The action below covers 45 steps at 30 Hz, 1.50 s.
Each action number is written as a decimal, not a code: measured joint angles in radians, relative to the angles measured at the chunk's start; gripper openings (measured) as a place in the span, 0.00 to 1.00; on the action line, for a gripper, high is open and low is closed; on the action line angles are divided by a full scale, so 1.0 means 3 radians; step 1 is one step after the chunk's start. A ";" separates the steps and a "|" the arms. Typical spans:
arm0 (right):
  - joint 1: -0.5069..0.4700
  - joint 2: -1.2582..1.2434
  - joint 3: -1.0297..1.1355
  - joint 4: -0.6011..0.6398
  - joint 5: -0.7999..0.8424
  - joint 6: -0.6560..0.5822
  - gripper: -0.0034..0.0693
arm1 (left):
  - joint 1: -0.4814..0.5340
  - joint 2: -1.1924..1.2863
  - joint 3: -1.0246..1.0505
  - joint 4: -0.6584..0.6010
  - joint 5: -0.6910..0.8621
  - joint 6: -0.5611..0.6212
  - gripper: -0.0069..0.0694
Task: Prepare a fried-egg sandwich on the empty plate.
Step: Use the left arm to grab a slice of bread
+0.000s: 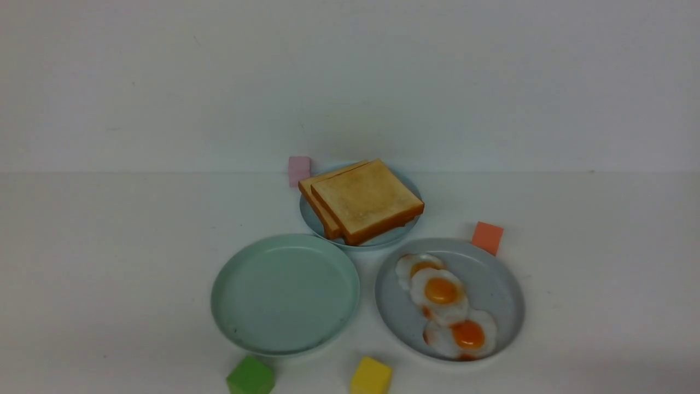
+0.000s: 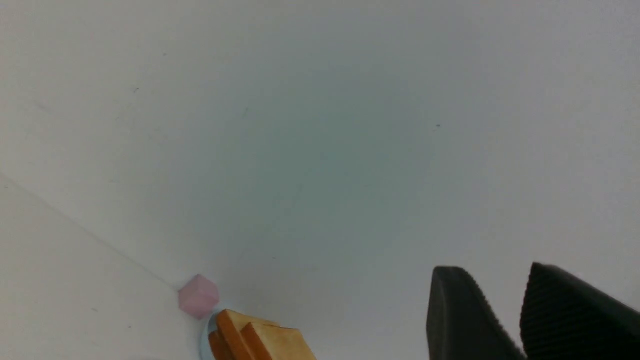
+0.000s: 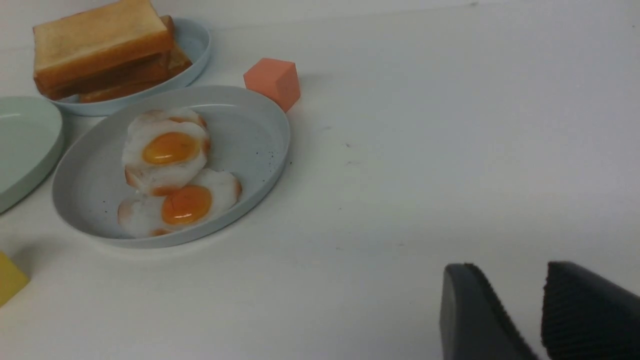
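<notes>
Two golden-brown toast squares (image 1: pixel 366 201) lie one o'clock of the round mint-green plate (image 1: pixel 284 295); left end effector (image 2: pixel 495 280) and right end effector (image 3: pixel 510 275) stand slightly apart, empty: pinch the top crust edgewise.

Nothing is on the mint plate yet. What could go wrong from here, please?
The eggs overlap on the grey plate; one grasp may lift two together. The toast slices are stacked askew, so taking the top one may drag the lower. The green cube and yellow cube sit near the mint plate and could be knocked.
</notes>
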State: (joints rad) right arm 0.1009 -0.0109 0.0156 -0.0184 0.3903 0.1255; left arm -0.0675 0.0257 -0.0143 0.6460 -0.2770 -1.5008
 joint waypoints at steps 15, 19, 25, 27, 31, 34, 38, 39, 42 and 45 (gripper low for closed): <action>0.0000 0.0000 0.0000 0.0000 0.0000 0.0000 0.38 | 0.0003 0.3051 -0.1775 0.3758 -0.1374 -0.2837 0.07; 0.0000 0.0000 0.0000 0.0000 0.0000 0.0000 0.38 | 0.0003 0.3344 -0.2020 0.3790 -0.1288 -0.2776 0.07; 0.0000 0.0000 0.0000 0.0000 0.0000 0.0000 0.38 | 0.0003 0.3557 -0.2145 0.3775 -0.0559 -0.2668 0.07; -0.0001 0.0000 0.0000 0.0000 0.0000 0.0000 0.38 | 0.0003 0.3610 -0.2142 0.3665 -0.0471 -0.2470 0.07; -0.0001 0.0000 0.0000 0.0000 -0.0003 0.0000 0.38 | -0.0023 0.3678 -0.2072 0.2595 -0.0285 -0.1324 0.07; -0.0003 0.0000 0.0000 0.0000 -0.0003 0.0000 0.38 | -0.0376 0.3678 -0.2097 0.0585 0.0615 0.0881 0.07; -0.0003 0.0000 0.0000 0.0000 -0.0003 0.0000 0.38 | -0.0698 0.3841 -0.2333 -0.1479 0.1965 0.3848 0.07; -0.0003 0.0000 0.0000 0.0000 -0.0003 0.0000 0.38 | -0.0739 0.3880 -0.2372 -0.1839 0.2152 0.4212 0.07; -0.0003 0.0000 0.0000 0.0000 -0.0003 0.0000 0.38 | -0.0838 0.3958 -0.2563 -0.2926 0.2756 0.5404 0.07; -0.0003 0.0000 0.0000 0.0000 -0.0003 0.0000 0.38 | -0.0848 0.4056 -0.2855 -0.3656 0.2946 0.5900 0.07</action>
State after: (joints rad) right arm 0.0999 -0.0109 0.0157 -0.0184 0.3893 0.1255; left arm -0.3218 1.2424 -0.8708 -0.4507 0.6067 0.2691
